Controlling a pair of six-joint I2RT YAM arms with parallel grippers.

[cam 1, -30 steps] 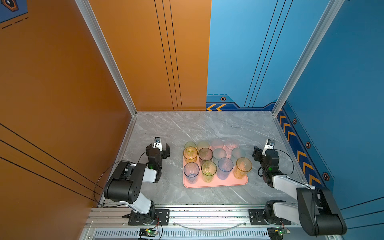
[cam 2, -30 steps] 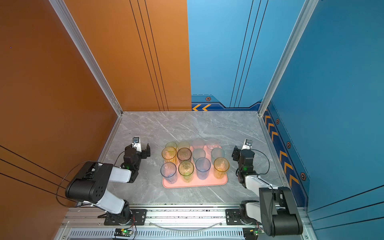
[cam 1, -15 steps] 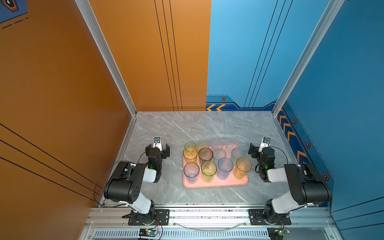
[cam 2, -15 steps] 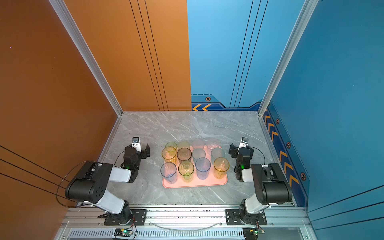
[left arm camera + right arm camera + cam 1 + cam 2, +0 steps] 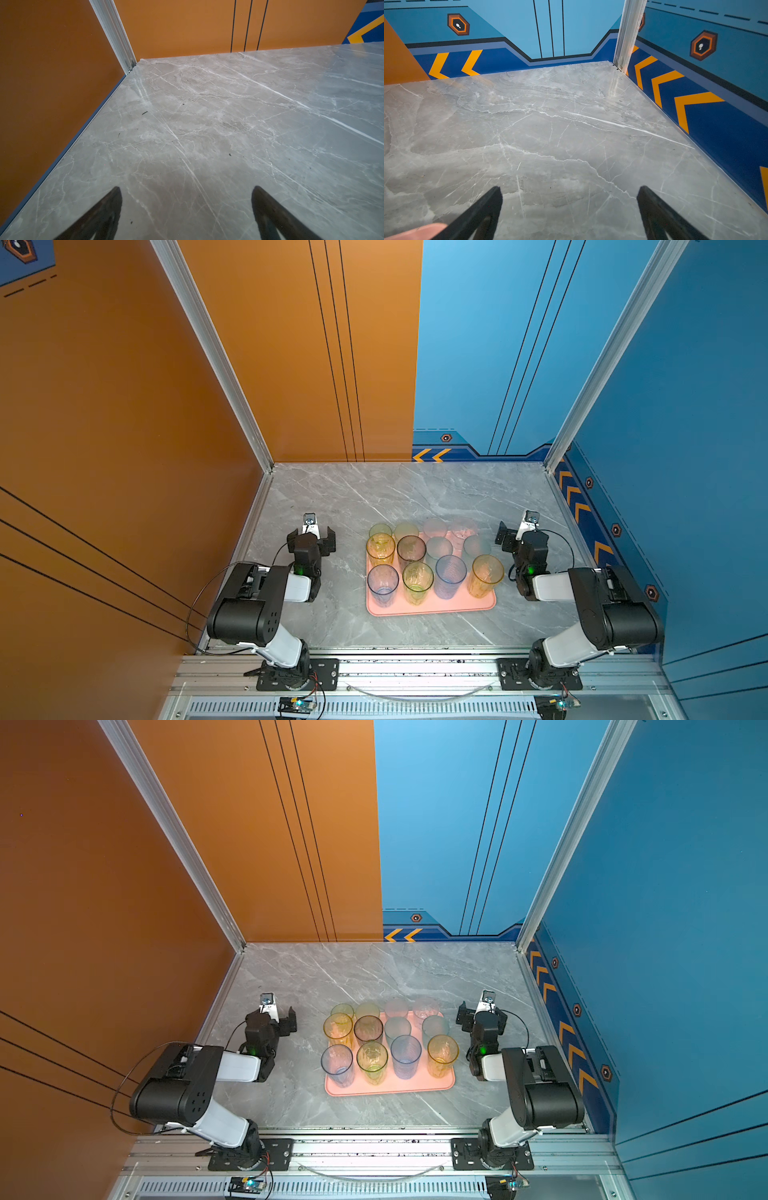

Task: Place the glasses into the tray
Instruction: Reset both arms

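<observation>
The left claw (image 5: 311, 536) is spread wide and empty over the bare grey surface (image 5: 374, 497), and the right claw (image 5: 521, 533) is just as wide, with nothing between its fingers (image 5: 488, 207). Between the two claws and apart from both lies the tray (image 5: 432, 608). The glasses (image 5: 451, 572) stand on it upright in close rows, yellow, green, blue and grey; whether the far row sits fully inside the rim cannot be told.
</observation>
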